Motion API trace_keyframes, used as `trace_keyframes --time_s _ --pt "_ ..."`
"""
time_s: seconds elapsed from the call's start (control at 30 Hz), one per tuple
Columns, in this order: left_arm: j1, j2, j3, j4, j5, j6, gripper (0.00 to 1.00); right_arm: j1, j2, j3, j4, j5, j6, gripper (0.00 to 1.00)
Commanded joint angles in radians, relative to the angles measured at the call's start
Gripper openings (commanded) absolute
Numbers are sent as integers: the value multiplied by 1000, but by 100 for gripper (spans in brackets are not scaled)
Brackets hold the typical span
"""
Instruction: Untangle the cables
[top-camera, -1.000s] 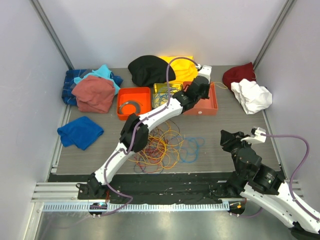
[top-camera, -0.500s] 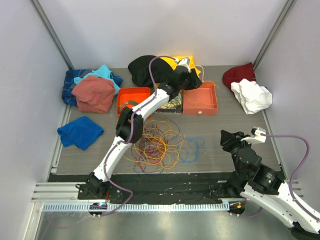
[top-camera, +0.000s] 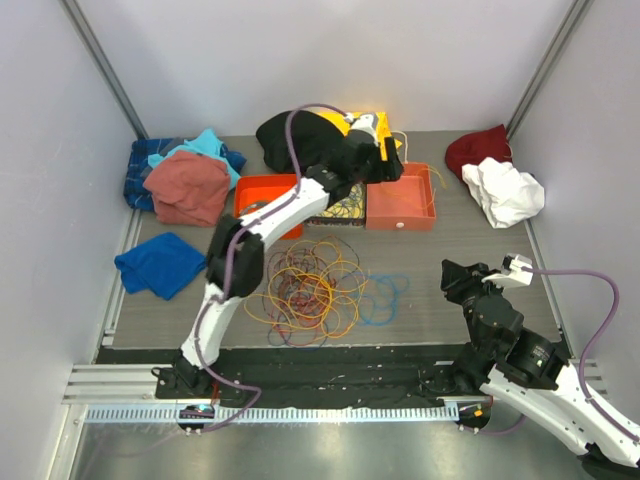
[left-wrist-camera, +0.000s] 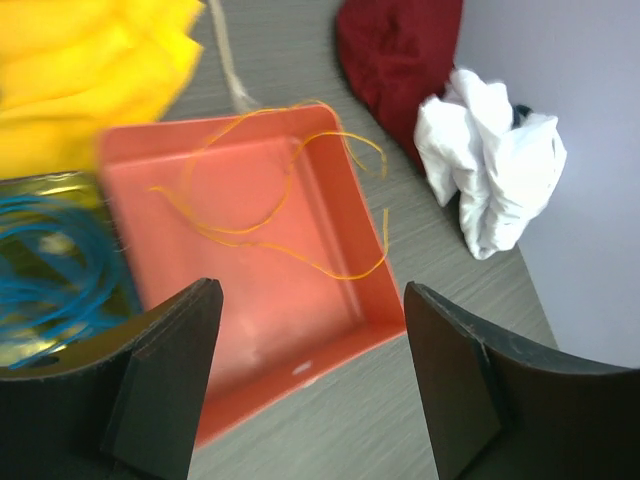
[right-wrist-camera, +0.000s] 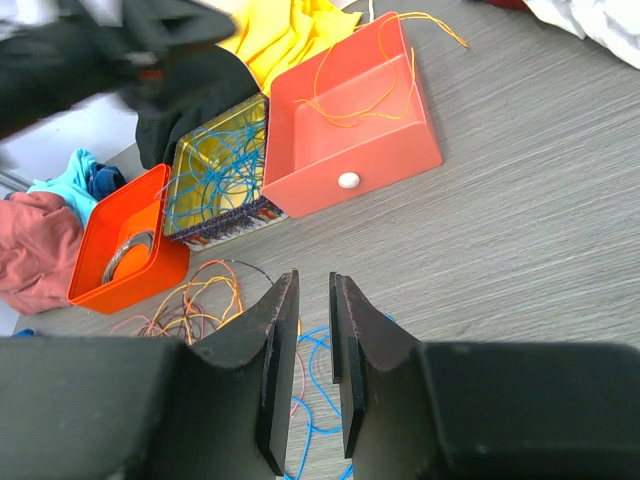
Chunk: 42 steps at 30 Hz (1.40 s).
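A tangle of orange, yellow, red and purple cables lies on the table's middle, with a loose blue cable to its right. One orange cable rests in the salmon tray, partly over its rim. Blue cables fill the yellow tray. My left gripper hovers open and empty above the salmon tray's back left corner. My right gripper hangs over bare table right of the blue cable, its jaws a narrow gap apart with nothing between them.
An orange tray holds a grey coiled ring. Cloths lie around: black and yellow at the back, dark red and white at right, pink-red and blue at left.
My left gripper has opened and shifted slightly left above the salmon tray, its elbow swinging left. The right arm has not moved.
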Motion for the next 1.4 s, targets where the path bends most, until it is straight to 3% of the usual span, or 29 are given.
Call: trace_keyframes --time_s 0.0,0.1,0.2,0.33,0.47,0.53,0.77,0.93,0.97,1.03,1.07,1.13,1.17,1.27,1.33,1.37 --pt "-4 -342 -237 31 -261 87 82 4 0 8 24 34 18 27" --pt "-30 -497 -427 17 -385 113 93 3 7 2 43 29 9 28" --pt "-41 -647 -619 2 -418 82 96 4 24 -4 59 34 7 38" --pt "-40 -781 -815 -94 -376 23 96 3 59 -16 90 35 16 45" --pt "-40 -939 -1054 -178 -401 -75 93 4 79 -22 148 27 28 47" --pt "-41 -1032 -1163 -176 -344 -125 92 3 99 -24 168 -9 27 46" --pt "-47 -1183 -1349 -179 -378 -220 89 4 229 -7 242 -118 28 42" --pt "-47 -1275 -1390 -214 -398 -254 88 -4 302 44 254 108 21 48" --pt "-47 -1295 -1397 -211 -390 -258 88 -34 352 94 265 189 16 55" --pt "-47 -1330 -1420 -196 -375 -260 88 -109 424 154 318 180 -25 62" --pt "-47 -1362 -1426 -191 -362 -260 88 -252 516 223 328 71 -21 65" --pt "-47 -1394 -1434 -197 -356 -255 88 -425 606 290 346 -113 50 66" --pt "-47 -1404 -1434 -204 -350 -243 88 -574 689 341 354 -281 92 66" --pt "-47 -1440 -1435 -225 -341 -222 88 -828 884 407 440 -598 241 63" --pt "-47 -1460 -1446 -230 -335 -217 88 -908 976 420 582 -723 361 61" --pt "-47 -1486 -1459 -227 -329 -212 88 -945 1092 424 643 -788 390 55"
